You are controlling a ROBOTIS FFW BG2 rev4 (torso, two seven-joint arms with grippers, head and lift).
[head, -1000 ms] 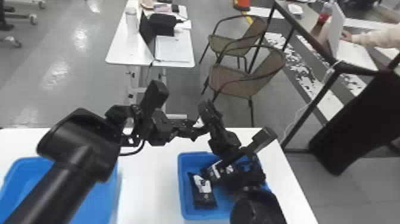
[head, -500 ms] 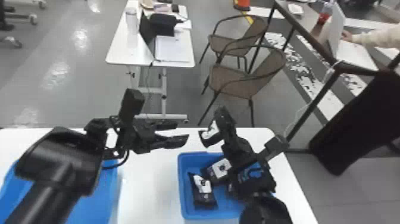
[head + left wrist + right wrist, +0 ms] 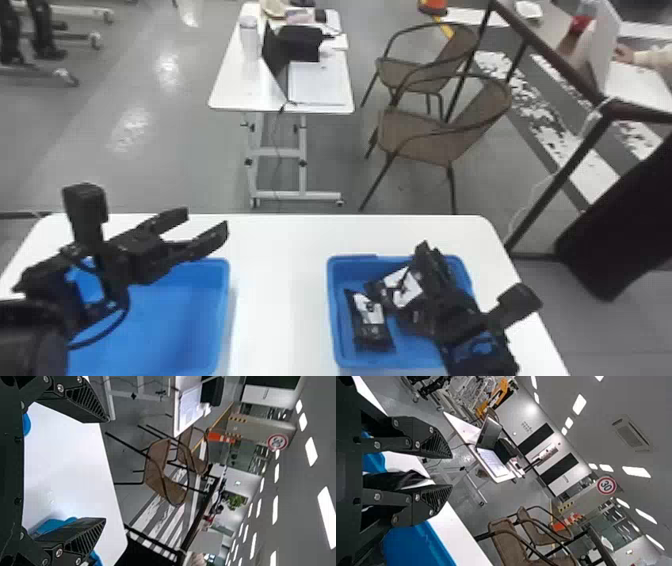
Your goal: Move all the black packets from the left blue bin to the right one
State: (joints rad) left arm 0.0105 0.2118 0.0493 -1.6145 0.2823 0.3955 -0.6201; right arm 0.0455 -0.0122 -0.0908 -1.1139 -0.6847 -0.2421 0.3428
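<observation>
The left gripper (image 3: 209, 229) is at the back right of the left blue bin (image 3: 226, 305), open with nothing between its fingers; the left wrist view shows the same gripper (image 3: 106, 470) wide apart. Over the right blue bin (image 3: 334, 320), the right gripper (image 3: 432, 251) points toward the back. In the right wrist view the right gripper (image 3: 451, 471) is open, a black packet (image 3: 395, 479) lying beyond the gap. Inside the right bin, one black packet (image 3: 370, 320) lies at the left and another with a white label (image 3: 406, 289) beside the right gripper; the arm hides part of the contents.
Both bins stand on a white table (image 3: 280, 280), with a strip of tabletop between them. Behind it are a smaller white table (image 3: 230, 95) with a laptop and two brown chairs (image 3: 420, 142). A dark frame (image 3: 565, 175) rises at the right.
The left gripper has drawn away to the left from beside the right one, toward the left bin. The right gripper, which held a packet above the back edge, has come down over the right bin and opened.
</observation>
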